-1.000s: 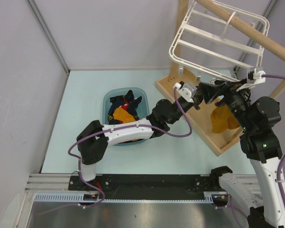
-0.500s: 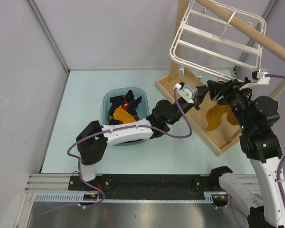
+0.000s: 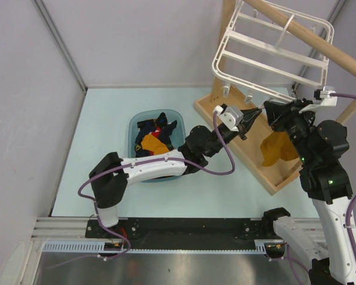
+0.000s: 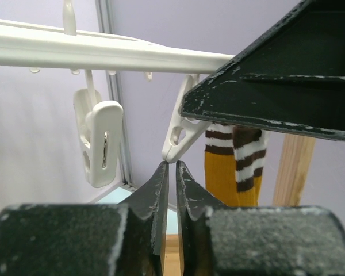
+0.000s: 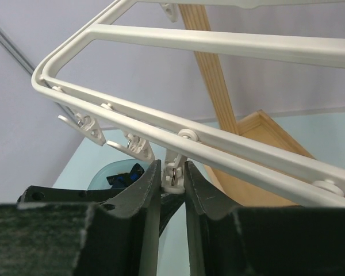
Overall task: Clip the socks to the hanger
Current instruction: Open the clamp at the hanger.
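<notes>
Lavender walls, pale blue table [image 3: 107,119], and the white hanger [image 5: 230,45] tilted in the upper right. The right gripper [image 5: 173,169] is clenched on a clip [image 5: 172,179] under the front rail. The left gripper [image 4: 172,167] is pinched together holding nothing, its tips right at that clip's lower end. A striped yellow sock [image 3: 276,149] dangles just below the right gripper.
</notes>
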You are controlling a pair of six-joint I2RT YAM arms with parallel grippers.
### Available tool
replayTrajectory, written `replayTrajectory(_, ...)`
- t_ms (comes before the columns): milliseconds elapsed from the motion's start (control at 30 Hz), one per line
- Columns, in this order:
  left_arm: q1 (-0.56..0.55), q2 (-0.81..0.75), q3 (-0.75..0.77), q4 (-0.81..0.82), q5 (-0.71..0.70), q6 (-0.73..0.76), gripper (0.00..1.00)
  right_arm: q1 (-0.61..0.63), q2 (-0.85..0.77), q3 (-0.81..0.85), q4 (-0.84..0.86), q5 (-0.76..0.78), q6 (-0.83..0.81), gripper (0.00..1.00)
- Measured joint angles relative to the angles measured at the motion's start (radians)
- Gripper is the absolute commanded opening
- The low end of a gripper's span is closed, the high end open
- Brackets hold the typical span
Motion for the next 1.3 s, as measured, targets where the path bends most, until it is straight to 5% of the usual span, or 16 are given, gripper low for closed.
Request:
replayTrajectory(800,0.134,-0.084,0.002,-0.225,0.478,-0.087,0.62,-0.107,-0.001,0.000,0.002,-0.296,-0.234,0.09)
replayTrajectory(1300,0.187,-0.069,0.172,-0.364,0.598,-0.106,0.65,-0.133,0.012,0.001,0.036,-0.414,-0.307,0.10)
